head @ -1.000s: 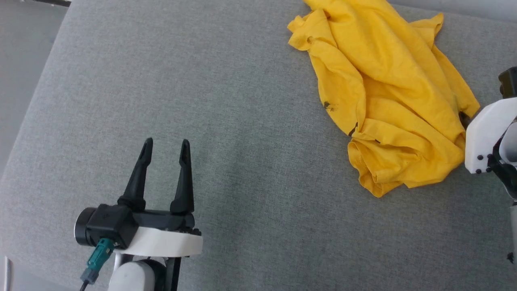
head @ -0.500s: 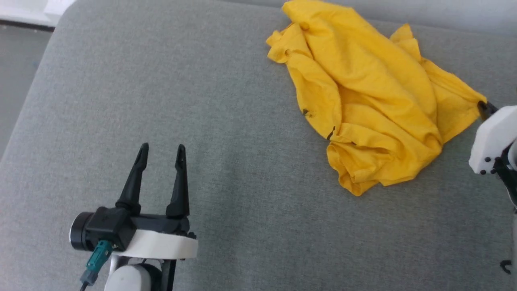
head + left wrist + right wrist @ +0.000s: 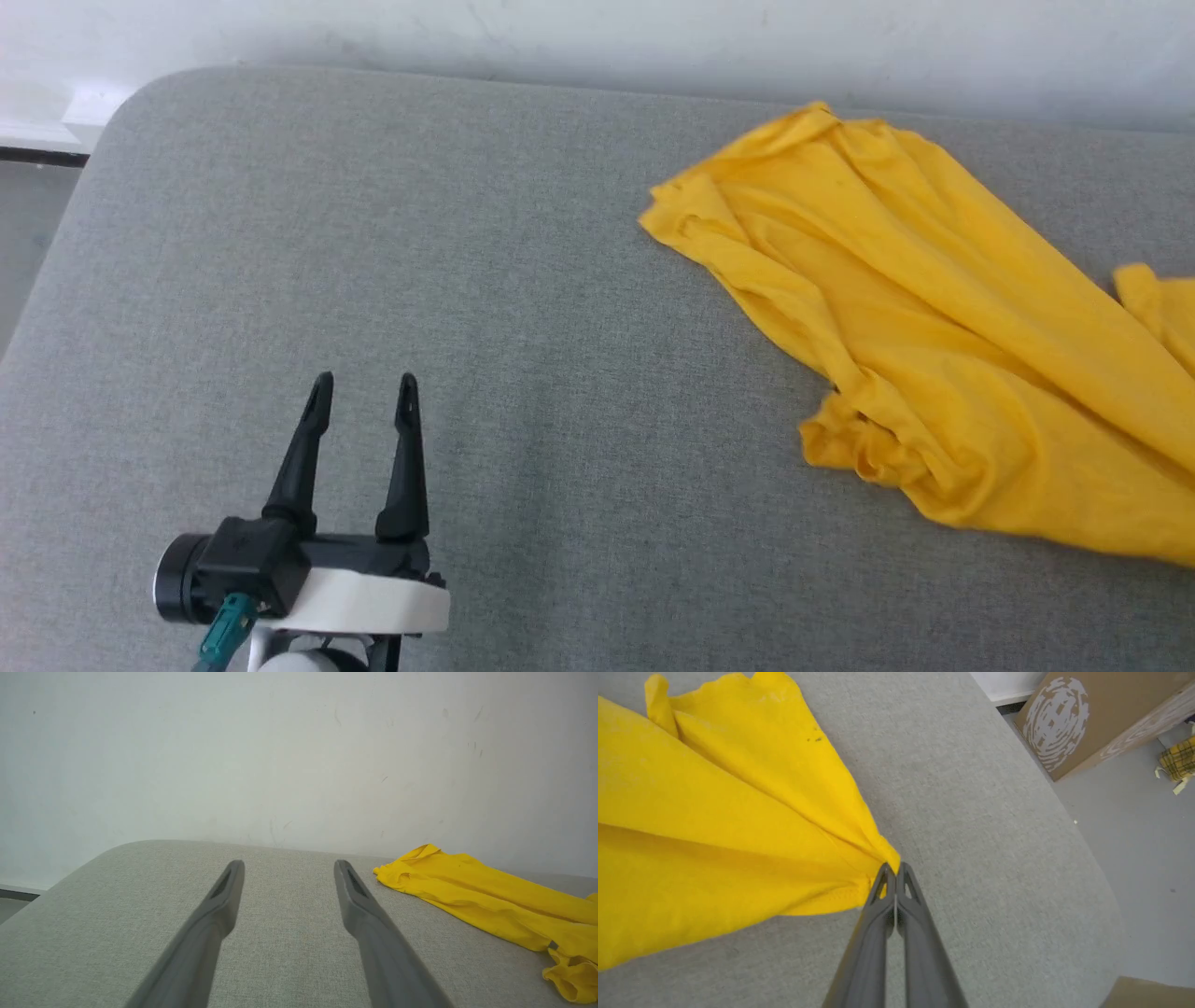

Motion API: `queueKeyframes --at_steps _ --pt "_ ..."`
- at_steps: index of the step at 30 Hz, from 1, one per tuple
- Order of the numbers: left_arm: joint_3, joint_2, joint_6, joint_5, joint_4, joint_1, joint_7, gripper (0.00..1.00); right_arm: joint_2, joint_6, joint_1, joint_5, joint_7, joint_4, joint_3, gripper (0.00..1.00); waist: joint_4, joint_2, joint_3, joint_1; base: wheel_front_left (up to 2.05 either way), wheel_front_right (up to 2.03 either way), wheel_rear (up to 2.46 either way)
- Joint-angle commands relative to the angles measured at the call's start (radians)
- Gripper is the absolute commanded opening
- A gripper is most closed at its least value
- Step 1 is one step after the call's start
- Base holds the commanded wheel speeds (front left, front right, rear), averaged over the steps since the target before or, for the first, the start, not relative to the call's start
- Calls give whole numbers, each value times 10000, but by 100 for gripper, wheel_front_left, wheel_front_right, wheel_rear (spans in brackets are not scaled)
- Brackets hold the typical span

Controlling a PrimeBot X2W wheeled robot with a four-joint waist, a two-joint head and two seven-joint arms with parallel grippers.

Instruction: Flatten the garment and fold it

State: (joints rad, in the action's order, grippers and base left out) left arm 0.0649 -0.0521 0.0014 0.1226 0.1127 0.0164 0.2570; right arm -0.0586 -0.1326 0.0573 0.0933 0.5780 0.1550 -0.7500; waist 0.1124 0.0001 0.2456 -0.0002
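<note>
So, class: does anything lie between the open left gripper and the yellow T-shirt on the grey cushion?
Nothing visible does. Bare grey cushion lies between the left gripper, jaws open, and the T-shirt, which is ahead and to its right. The right gripper is shut on an edge of the T-shirt.

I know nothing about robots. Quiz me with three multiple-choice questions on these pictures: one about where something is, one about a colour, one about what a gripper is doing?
1. In the head view, the T-shirt lies on the grey cushion's: A) left side B) right side C) near edge
2. The T-shirt is: A) yellow B) red C) blue
3. The right gripper is: A) open, empty B) holding a cup C) shut on the T-shirt
Key: 1B, it spreads toward the right edge. 2A, bright yellow throughout. 3C, its closed fingers pinch the edge.
</note>
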Motion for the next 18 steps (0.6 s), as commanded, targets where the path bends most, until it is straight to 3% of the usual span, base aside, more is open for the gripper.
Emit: queueKeyframes --at_steps 1,3,4,6,18 --pt "-48 18 61 6 32 159 47 100 47 19 127 -101 -118 56 -55 0 -31 -1 -27 2 0 0 0" --pt "-106 18 77 -13 14 264 47 100 72 19 363 -122 -321 -163 -13 0 -118 -1 -85 2 0 0 0" --pt "-117 16 70 -30 -6 309 47 100 75 19 357 23 -494 -371 59 22 -161 -1 -107 2 0 0 0" --pt "-100 16 44 -61 -67 359 47 100 78 19 271 169 -915 -668 395 100 -214 -1 -204 2 0 0 0" --pt "31 17 120 -189 142 660 47 100 82 19 -360 1326 -4730 146 2265 100 -461 -1 -734 2 0 0 0"
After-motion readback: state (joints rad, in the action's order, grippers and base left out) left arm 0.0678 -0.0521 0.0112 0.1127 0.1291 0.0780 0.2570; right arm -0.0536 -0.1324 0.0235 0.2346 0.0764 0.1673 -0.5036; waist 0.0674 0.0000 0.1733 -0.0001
